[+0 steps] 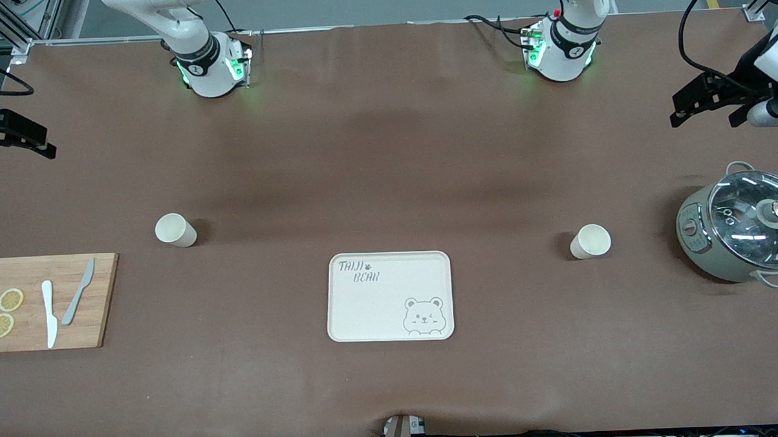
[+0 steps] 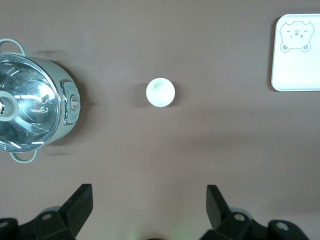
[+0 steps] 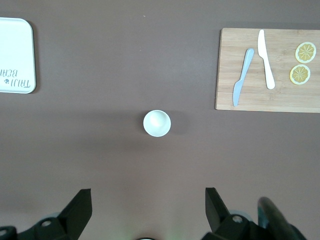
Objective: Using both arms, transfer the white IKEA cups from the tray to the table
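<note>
1. The bench (image 1: 386, 147), covered in a brown sheet, carries everything.
2. The grey-green pot with a glass lid (image 1: 745, 230) stands at the left arm's end of the bench, well apart from the bear tray.
3. The bamboo cutting board (image 1: 101, 319) lies at the right arm's end, about as near the front camera as the tray; on it rest a white knife (image 1: 49, 313), a grey knife (image 1: 78, 292) and two lemon slices (image 1: 5, 312).
4. The cream rectangular tray with a bear drawing (image 1: 366, 310) sits mid-bench and serves as the landmark.
5. The left pincer (image 1: 708, 104) hangs over the bench at the left arm's end, above the pot's end; its wrist view shows the fingers (image 2: 80, 202) spread wide, released.
6. The right pincer (image 1: 14, 136) is over the bench at the right arm's end, likewise spread and holding nothing, though the front view shows it only partly.
7. One small cream-white handleless cup (image 1: 590, 241) stands upright between tray and pot, slightly farther from the front camera than the tray.
8. The second cream-white cup (image 1: 175, 230) stands upright toward the right arm's end, farther from the camera than the tray.
</note>
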### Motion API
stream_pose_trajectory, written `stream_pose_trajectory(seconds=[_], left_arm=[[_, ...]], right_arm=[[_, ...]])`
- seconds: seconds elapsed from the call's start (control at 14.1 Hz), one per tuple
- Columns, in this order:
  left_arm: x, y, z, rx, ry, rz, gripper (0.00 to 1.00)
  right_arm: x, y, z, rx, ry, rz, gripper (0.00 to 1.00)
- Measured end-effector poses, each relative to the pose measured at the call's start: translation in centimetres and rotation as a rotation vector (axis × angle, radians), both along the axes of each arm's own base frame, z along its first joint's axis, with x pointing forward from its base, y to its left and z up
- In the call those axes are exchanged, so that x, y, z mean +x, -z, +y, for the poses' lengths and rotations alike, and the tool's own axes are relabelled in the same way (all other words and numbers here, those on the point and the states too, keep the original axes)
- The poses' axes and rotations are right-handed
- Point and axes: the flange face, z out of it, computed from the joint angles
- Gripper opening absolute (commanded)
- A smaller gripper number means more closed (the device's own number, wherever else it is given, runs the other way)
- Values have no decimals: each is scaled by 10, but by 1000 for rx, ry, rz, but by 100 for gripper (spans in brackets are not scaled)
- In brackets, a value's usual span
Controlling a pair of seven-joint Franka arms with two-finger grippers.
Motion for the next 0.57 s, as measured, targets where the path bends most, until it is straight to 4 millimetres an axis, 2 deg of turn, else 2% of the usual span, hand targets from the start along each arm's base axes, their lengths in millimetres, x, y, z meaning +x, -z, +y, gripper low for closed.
stream_pose_trajectory(seconds=[0.57], left_arm=[[-2, 0, 4, 0, -8, 13, 100]], right_arm=[[0, 0, 0, 0, 0, 3, 100]])
